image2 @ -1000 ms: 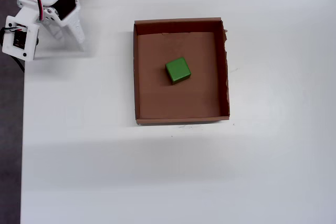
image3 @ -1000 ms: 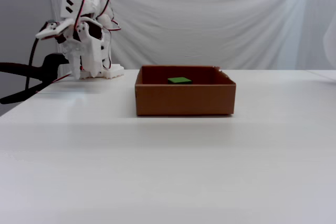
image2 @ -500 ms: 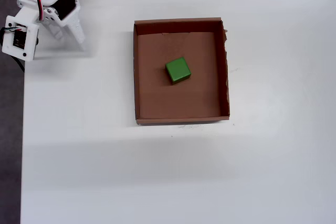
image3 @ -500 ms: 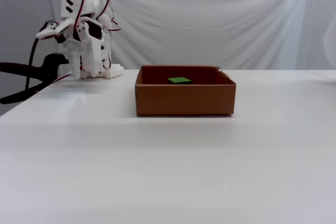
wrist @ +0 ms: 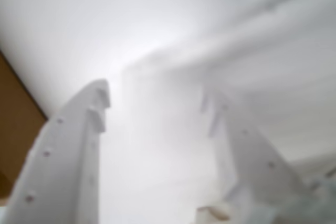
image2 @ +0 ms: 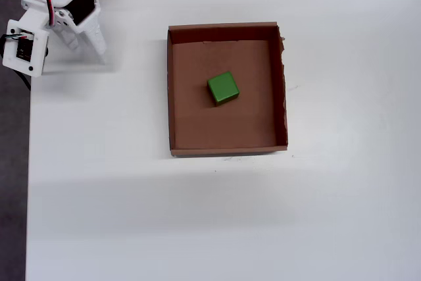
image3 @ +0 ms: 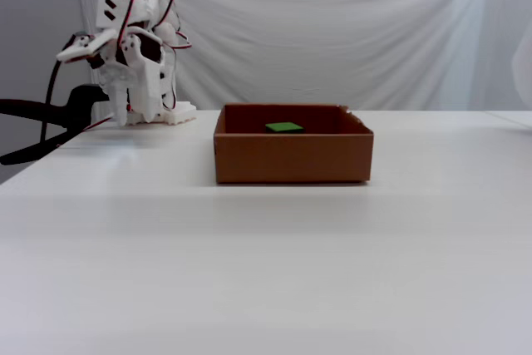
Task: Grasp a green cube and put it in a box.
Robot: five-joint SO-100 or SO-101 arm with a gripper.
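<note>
The green cube (image2: 222, 88) lies inside the brown cardboard box (image2: 227, 26), near the middle of its floor. In the fixed view only the cube's top (image3: 284, 128) shows above the box's front wall (image3: 291, 160). My gripper (image2: 85, 45) is folded back near the arm's base at the table's far left corner, well away from the box. It also shows in the fixed view (image3: 140, 101). In the blurred wrist view the gripper (wrist: 157, 98) is open, with nothing between its white fingers. A brown surface (wrist: 16, 124) shows at that view's left edge.
The table's left edge (image2: 27, 162) runs just beside the arm. A black clamp (image3: 41, 122) sticks out at the left in the fixed view. A white cloth (image3: 332, 39) hangs behind the table. White tabletop (image2: 217, 215) surrounds the box.
</note>
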